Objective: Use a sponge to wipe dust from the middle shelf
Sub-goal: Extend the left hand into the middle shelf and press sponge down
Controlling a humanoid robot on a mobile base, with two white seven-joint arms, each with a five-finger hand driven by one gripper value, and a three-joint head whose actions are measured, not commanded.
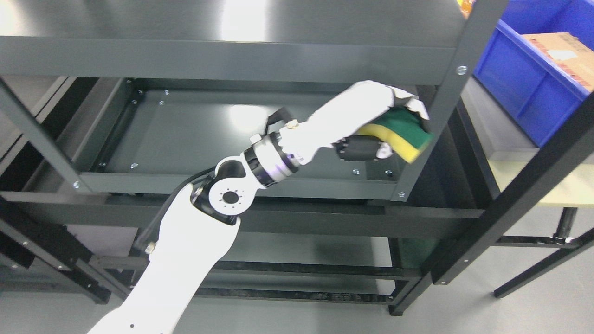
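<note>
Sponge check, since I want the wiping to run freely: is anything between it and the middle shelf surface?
Nothing visible lies on the middle shelf. The left hand holds the sponge at the shelf's right end, close beside the front right post. That post is the only thing nearby that could catch it.

Head view, downward (close) onto shelf (195, 134)

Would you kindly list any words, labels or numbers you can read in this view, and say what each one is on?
None can be read.
Cardboard box in the blue bin: a pale label and reddish print, too blurred to read.
Sponge in the left hand: no print visible.
Shelf frame: no markings.
</note>
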